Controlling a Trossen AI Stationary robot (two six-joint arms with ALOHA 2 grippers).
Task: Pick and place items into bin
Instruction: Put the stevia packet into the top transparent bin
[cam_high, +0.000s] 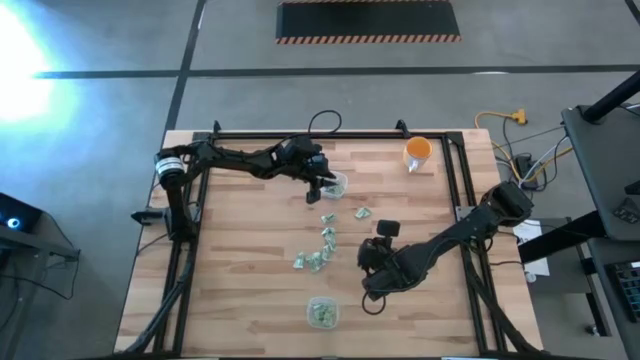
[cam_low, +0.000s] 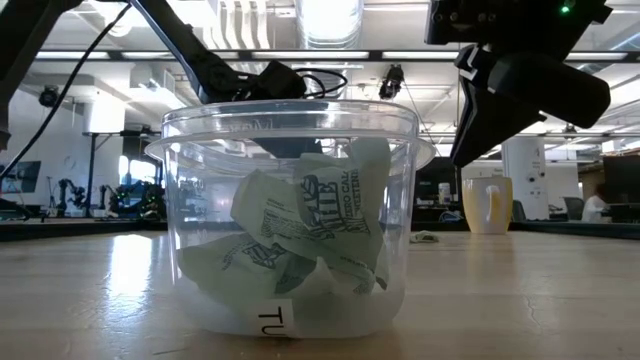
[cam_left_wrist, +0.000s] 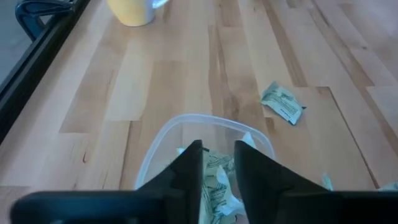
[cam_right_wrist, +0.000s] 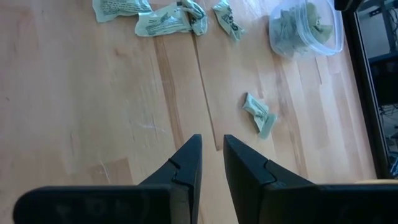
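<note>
Left fingers (cam_left_wrist: 217, 163) parted over bin (cam_left_wrist: 163, 140) holding items (cam_left_wrist: 217, 177)

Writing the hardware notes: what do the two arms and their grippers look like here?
Both arms are black, slim, jointed links. The left arm has a white band with dark marks at its elbow and a black cable looping behind its wrist. The right arm carries a boxy black wrist block. The left gripper and right gripper each have two matte black wedge-shaped fingers tapering to blunt tips.
</note>
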